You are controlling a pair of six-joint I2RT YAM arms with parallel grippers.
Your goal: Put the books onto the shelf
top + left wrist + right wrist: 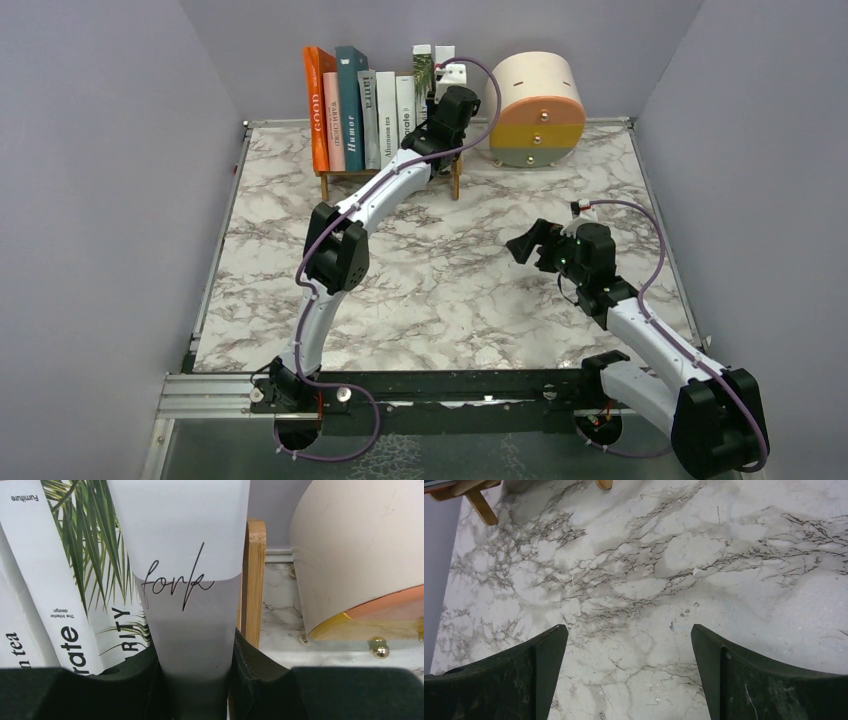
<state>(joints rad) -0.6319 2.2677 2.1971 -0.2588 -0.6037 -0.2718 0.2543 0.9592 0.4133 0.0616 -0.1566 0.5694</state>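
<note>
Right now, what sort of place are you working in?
Probably a robot test booth, not a home: plain lilac walls box in a marble-patterned tabletop, two robot arms are bolted to a metal rail at its near edge, and a light-wood book rack stands like a staged prop.

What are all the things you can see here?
Tall orange hardcover book: one, bright orange, left end of the rack.
Pink hardcover book: one, pink, next to the orange one.
Dark teal hardcover book: one, teal, third from left.
Grey hardcover book: one, grey, fourth.
Plain white hardcover books: two, white, middle of the rack.
Palm-leaf cover book: one, green on white, near the right end.
White and grey "fork" book: one, right end, in the left gripper.
Light wooden book rack: one, pale wood, back of table.
Round drawer unit: one, cream, yellow, orange, right of rack.
Marble table: one, white-grey, under everything.
Left gripper: one, black, shut on the "fork" book.
Right gripper: one, black, open above the table.
</note>
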